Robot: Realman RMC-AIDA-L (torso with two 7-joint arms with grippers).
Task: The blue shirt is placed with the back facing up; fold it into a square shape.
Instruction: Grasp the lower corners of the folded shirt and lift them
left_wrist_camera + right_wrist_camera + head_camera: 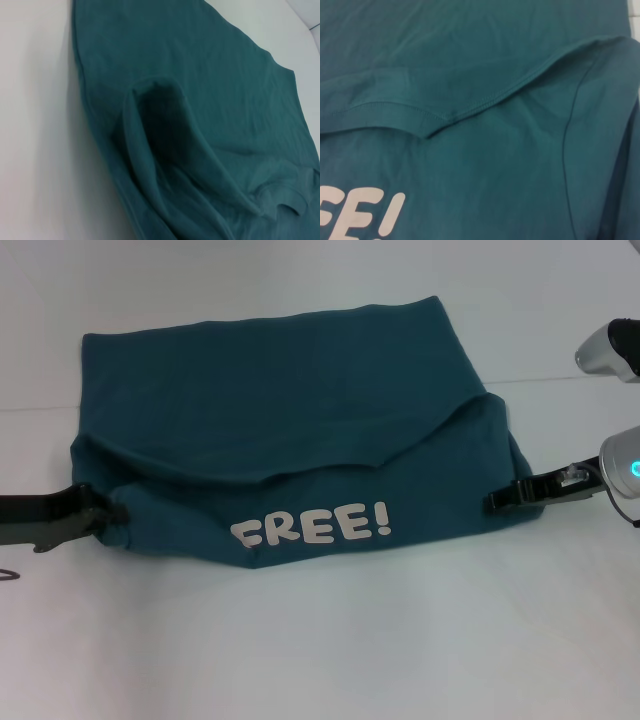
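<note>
On the blue shirt, white letters read "FREE!".

The blue shirt fills nearly the whole right wrist view. A stitched hem edge crosses it, one layer lying over another. White letters with an exclamation mark show partly. Pale tabletop shows beside the cloth.

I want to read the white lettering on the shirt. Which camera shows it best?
The head view: the whole "FREE!" lettering shows on the blue shirt. The right wrist view catches only its last letters and exclamation mark. The left wrist view shows plain fabric, no lettering.
</note>
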